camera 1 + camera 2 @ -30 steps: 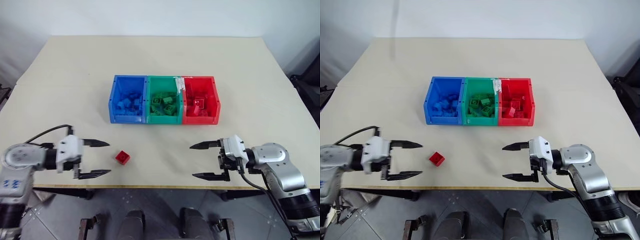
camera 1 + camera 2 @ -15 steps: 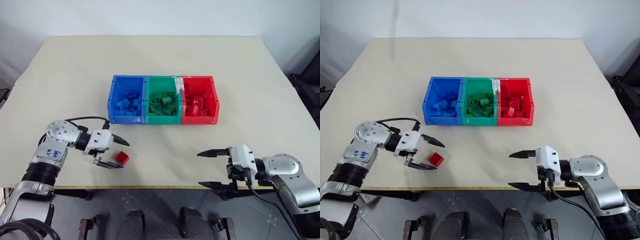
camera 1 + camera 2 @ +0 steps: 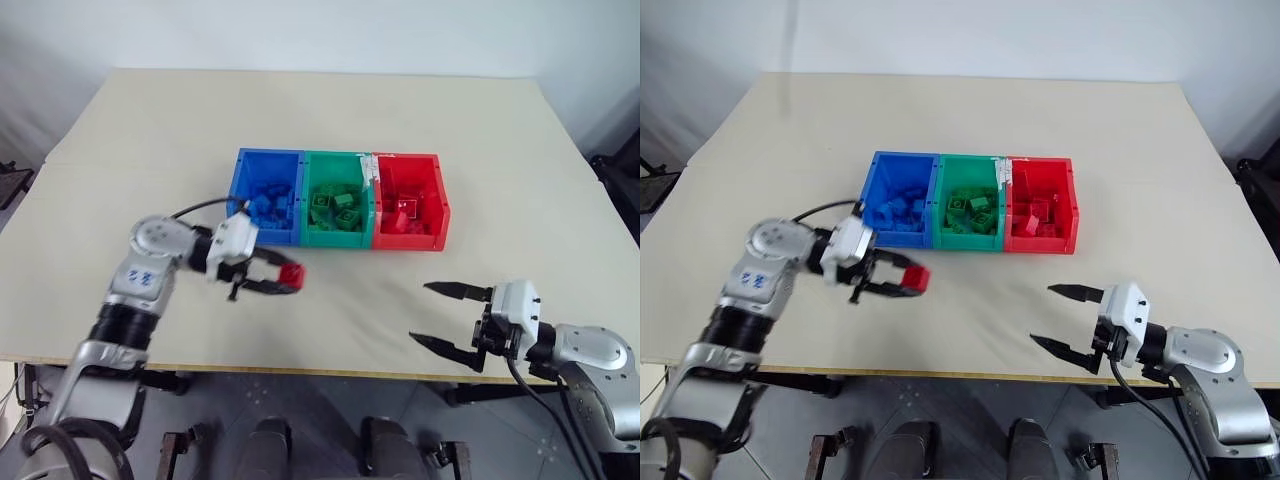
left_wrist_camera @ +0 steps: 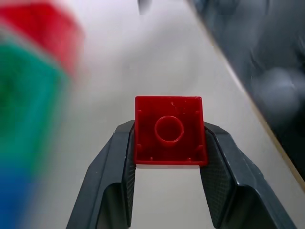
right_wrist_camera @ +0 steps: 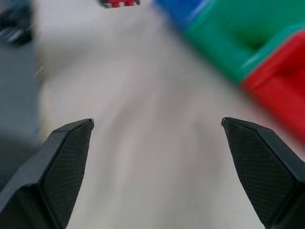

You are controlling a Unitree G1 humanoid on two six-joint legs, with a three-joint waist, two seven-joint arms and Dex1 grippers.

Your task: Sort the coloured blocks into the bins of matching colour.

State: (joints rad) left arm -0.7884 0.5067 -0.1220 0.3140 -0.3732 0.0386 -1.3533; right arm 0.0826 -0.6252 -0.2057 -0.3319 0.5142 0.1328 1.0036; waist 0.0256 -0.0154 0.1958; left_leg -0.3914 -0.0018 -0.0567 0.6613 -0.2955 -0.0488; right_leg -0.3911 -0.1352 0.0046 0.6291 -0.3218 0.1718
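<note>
My left gripper (image 3: 285, 277) is shut on a red block (image 3: 292, 275), held just above the table in front of the blue bin (image 3: 265, 210). The left wrist view shows the red block (image 4: 170, 130) clamped between both fingers, hollow underside facing the camera. The green bin (image 3: 337, 211) and the red bin (image 3: 410, 212) continue the row to the right; each bin holds several blocks of its own colour. My right gripper (image 3: 433, 315) stands open with nothing in it near the table's front edge, right of centre.
The beige table (image 3: 150, 140) reaches far behind and beside the bins. Its front edge (image 3: 300, 372) runs just below both grippers. A dark object (image 3: 618, 170) stands past the table's right side.
My left gripper closed on the red block, lifted it and carried it right, toward the bins. The right gripper moved a little to the right, still open. The camera view shifted.
</note>
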